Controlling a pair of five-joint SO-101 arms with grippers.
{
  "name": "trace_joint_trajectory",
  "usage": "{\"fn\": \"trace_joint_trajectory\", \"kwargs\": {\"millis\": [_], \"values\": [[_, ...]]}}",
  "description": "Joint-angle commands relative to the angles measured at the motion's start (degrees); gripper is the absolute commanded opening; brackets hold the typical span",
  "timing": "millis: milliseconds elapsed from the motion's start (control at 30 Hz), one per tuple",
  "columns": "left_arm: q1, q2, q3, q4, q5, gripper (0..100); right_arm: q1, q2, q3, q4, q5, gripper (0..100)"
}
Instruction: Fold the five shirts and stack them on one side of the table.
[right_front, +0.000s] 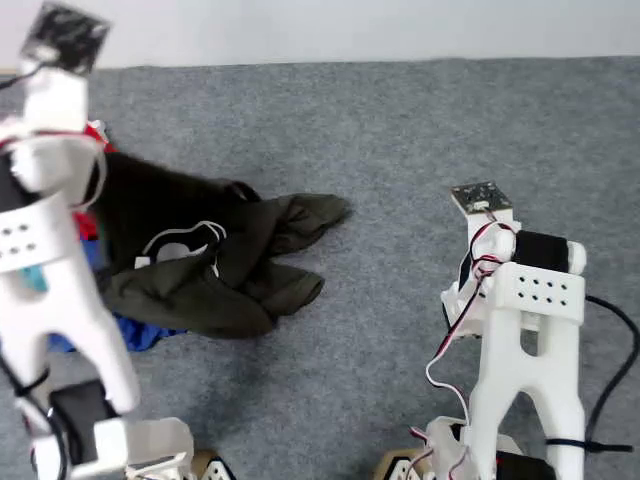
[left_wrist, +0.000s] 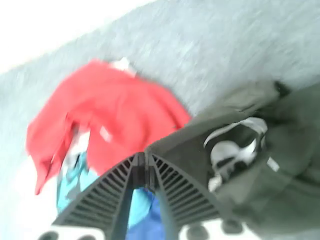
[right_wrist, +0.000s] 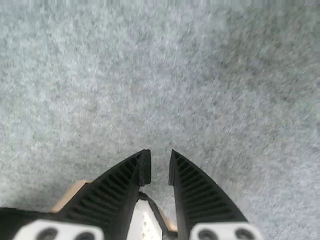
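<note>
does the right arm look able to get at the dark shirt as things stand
Probably yes: only bare grey table lies between the right gripper and the dark shirt. It looks a long sideways stretch, though, and the left gripper holds its far edge.

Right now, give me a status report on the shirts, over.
Left gripper shut on dark green shirt. Right gripper slightly open over bare table. Red shirt bunched beside it, unfolded.
</note>
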Motion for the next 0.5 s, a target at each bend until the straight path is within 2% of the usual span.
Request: {"fn": "trace_joint_trajectory", "kwargs": {"millis": [0,200,333,467], "values": [[-4.31,-6.86,7.16,1.14,-2.64,0,-3.12,-0.13,-0.88,-0.57,-0.44,7.4],[-8.97,-11.6,15.34,1.05,-4.48,0,-10.77,-0.04,-0.88,-0.66,-0.62,7.4],[-12.4,-11.87,16.13,1.05,-4.75,0,-12.0,-0.04,-0.88,-0.66,-0.62,7.4],[-12.66,-12.4,15.87,1.05,-5.45,0,-12.09,-0.22,-0.88,-0.66,-0.62,7.4]]}}
